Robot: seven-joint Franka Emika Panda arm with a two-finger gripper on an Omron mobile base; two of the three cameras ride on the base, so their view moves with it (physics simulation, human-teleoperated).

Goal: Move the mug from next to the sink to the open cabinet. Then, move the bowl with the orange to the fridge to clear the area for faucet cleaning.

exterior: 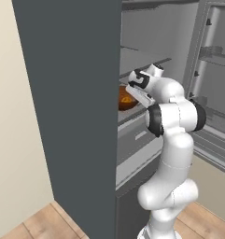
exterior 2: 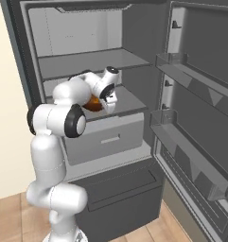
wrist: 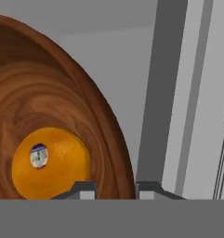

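Observation:
The glossy dark brown bowl (exterior 2: 92, 103) rests on the middle shelf (exterior 2: 130, 101) of the open fridge, partly hidden behind my arm. From the left base view the bowl (exterior: 124, 99) peeks out past the fridge's side wall. The hand view looks into the bowl (wrist: 48, 93), where the orange (wrist: 50, 162) with its small sticker lies. My gripper (wrist: 115, 188) is shut on the bowl, its jaws narrow with one tip inside the wall and one outside. The gripper (exterior 2: 105, 103) reaches in over the shelf from the right; from the other side the gripper (exterior: 131, 94) sits at the bowl's edge.
The fridge door (exterior 2: 200, 118) stands wide open on the right with empty bins. A grey drawer (exterior 2: 106, 137) sits under the bowl's shelf, and another shelf (exterior 2: 87, 59) lies above. The fridge's tall dark side wall (exterior: 72, 93) blocks the left. Wooden floor (exterior: 34, 224) lies below.

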